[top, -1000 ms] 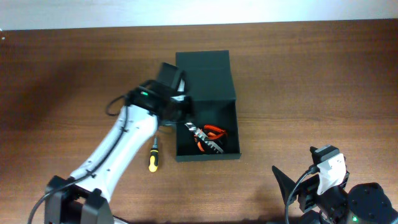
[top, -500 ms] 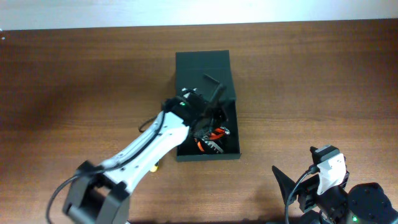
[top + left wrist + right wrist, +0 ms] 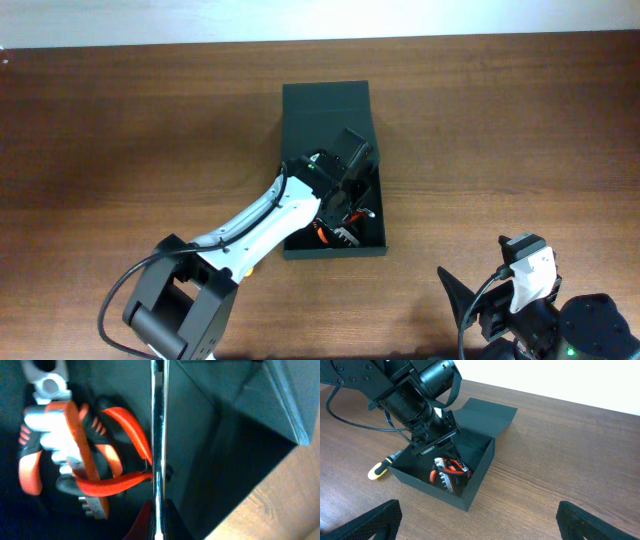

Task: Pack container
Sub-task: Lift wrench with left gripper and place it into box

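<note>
The container, dark, matte, open, holds the left tool, grip unclear; right tool apart.

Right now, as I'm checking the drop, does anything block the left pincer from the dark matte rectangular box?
Nothing visible does. The dark matte rectangular box has its hinged lid open, and the left pincer hangs over its compartment, above the orange-handled pliers.

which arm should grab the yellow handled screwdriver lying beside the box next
Left. The left gripper is at the container, and the screwdriver lies beside the container's left side, under that arm. The right gripper sits at the near table edge, farther off.
</note>
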